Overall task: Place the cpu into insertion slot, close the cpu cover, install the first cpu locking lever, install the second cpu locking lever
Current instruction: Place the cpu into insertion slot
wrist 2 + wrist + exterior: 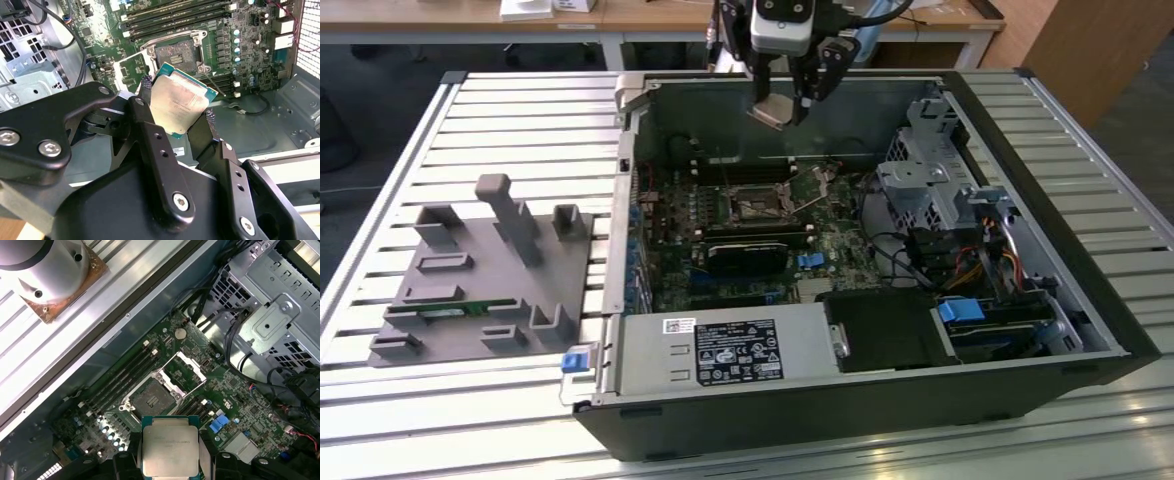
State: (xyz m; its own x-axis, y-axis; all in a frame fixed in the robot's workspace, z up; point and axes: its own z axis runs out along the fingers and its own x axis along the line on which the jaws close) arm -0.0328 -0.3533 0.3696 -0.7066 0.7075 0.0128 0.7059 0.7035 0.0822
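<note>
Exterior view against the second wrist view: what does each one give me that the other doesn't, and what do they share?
Exterior view: the whole computer case on the slatted table, the grey holder tray at that view's left, and the labelled power supply. Second wrist view: close up, the cover swung open beside the bare socket. Both: the chip gripped in the claw, and the green board.
</note>
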